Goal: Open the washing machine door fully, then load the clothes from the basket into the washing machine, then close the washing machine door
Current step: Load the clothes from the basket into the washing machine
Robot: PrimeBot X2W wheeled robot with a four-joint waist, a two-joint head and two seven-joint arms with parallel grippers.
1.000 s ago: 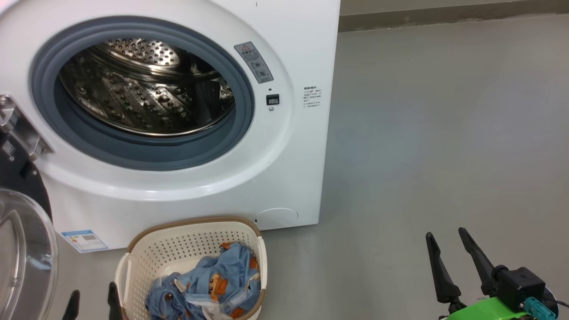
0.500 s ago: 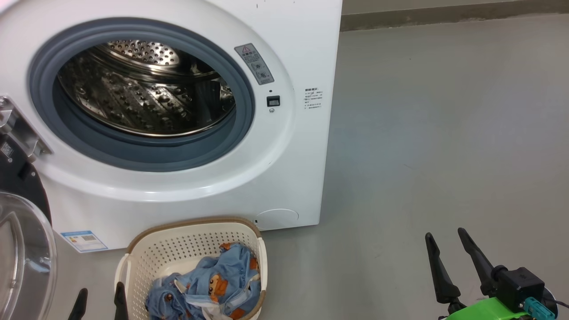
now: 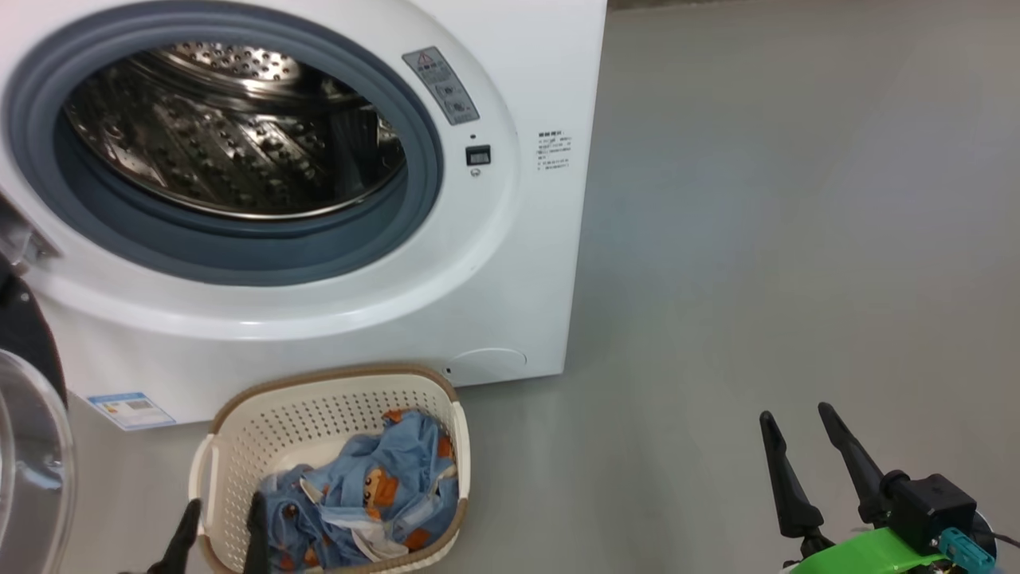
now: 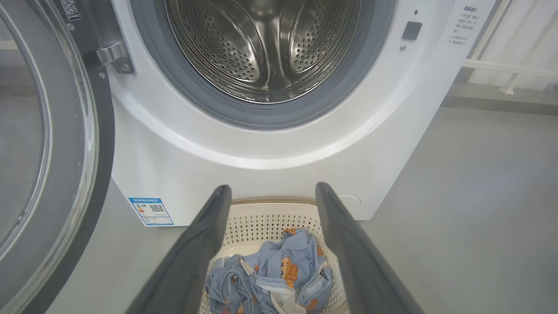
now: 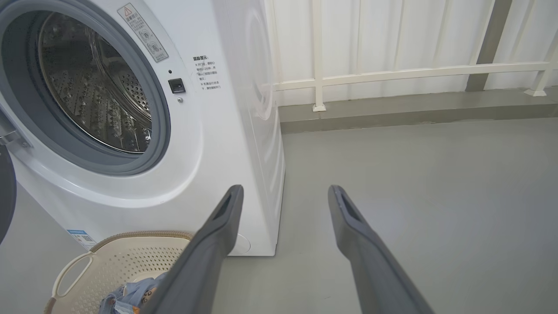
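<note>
The white washing machine (image 3: 510, 263) (image 4: 183, 174) (image 5: 226, 131) stands with its steel drum (image 3: 231, 135) bare behind the grey ring. Its door (image 3: 28, 446) (image 4: 48, 144) is swung wide to the left. On the floor before it sits the cream basket (image 3: 239, 430) (image 4: 261, 218) (image 5: 109, 261) holding the blue bear-print clothes (image 3: 366, 494) (image 4: 279, 270) (image 5: 126, 296). My left gripper (image 3: 225, 510) (image 4: 272, 192) is open at the basket's near left rim, pointing over the clothes. Far to the right, over bare floor, my right gripper (image 3: 797, 418) (image 5: 283, 192) is open and holds nothing.
Grey floor (image 3: 797, 239) stretches to the machine's right. In the right wrist view a white railing (image 5: 392, 72) and a low kerb (image 5: 414, 109) run along the back wall. A blue label (image 3: 131, 408) sits low on the machine's front.
The head camera has tilted down and shifted, so the whole scene sits higher. My left gripper has moved right and forward toward the basket's near rim. The right gripper has moved a little.
</note>
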